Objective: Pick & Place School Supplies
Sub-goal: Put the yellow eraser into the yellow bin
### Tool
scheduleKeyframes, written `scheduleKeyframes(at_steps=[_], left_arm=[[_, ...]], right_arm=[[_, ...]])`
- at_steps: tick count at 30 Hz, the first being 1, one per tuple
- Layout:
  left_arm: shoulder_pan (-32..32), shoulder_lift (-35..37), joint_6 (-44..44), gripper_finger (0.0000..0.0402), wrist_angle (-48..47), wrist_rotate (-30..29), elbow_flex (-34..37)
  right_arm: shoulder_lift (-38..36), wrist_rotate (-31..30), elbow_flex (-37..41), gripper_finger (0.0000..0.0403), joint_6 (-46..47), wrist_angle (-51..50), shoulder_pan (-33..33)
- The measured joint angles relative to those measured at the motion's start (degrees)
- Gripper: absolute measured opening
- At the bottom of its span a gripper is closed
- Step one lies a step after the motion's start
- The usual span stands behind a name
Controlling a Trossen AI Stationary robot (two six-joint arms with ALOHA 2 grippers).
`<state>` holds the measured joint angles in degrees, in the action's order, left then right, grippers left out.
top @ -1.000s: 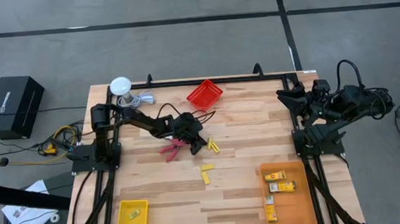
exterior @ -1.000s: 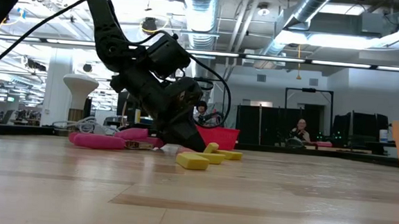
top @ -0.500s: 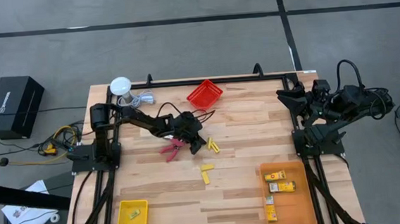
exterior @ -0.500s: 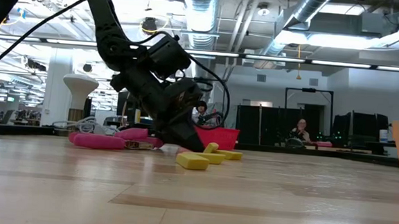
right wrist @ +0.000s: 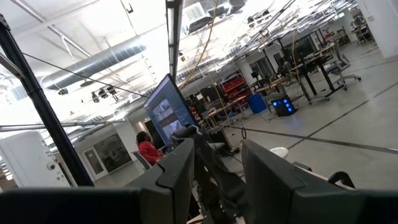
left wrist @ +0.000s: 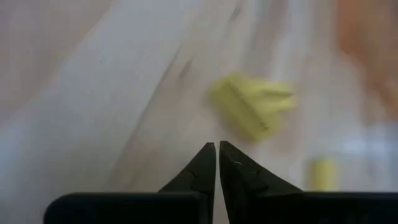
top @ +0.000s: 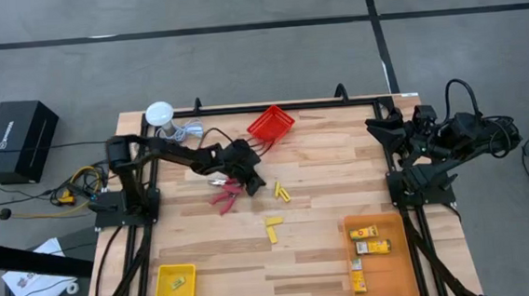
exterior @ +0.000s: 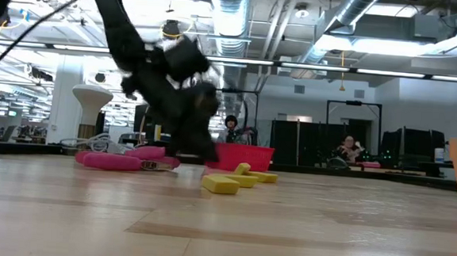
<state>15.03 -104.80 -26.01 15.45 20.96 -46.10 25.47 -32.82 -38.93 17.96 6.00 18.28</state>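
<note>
1. Left gripper [top: 254, 184], fingers almost together and empty, just above the table [top: 327, 246] beside the red-handled pliers [top: 227, 194].
2. Yellow pieces [top: 282, 192] near it; two [top: 274, 227] farther off.
3. Right gripper [right wrist: 217, 168], fingers apart, raised at the table's right edge.

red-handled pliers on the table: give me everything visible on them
The red-handled pliers lie flat on the wooden table, left of centre, glossy pink-red handles like plastic. In the low view they rest low on the wood. The left gripper is right beside them, fingers shut, not holding them. Jaws are not clear.
</note>
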Motion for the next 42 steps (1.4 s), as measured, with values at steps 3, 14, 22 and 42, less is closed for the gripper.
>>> scheduleKeyframes(at_steps=[3, 14, 22, 42], left_arm=[[0.0, 6.8, -1.9, 0.0023, 2.3, 1.9, -0.5], [-2.5, 21.2, -3.4, 0.0036, -10.3, -1.0, -7.0], [-7.4, 16.1, 4.1, 0.0036, -46.3, -19.6, -26.9], [-16.4, -1.8, -20.3, 0.007, -9.7, -31.4, -32.7]], right_arm=[[0.0, 0.0, 0.0, 0.0127, -0.4, 0.0, 0.0], [0.0, 0.0, 0.0, 0.0127, -1.9, 0.0, 0.0], [0.0, 0.0, 0.0, 0.0127, -2.1, 0.0, 0.0], [-0.9, 1.5, -1.0, 0.0127, -4.7, -5.7, -1.6]])
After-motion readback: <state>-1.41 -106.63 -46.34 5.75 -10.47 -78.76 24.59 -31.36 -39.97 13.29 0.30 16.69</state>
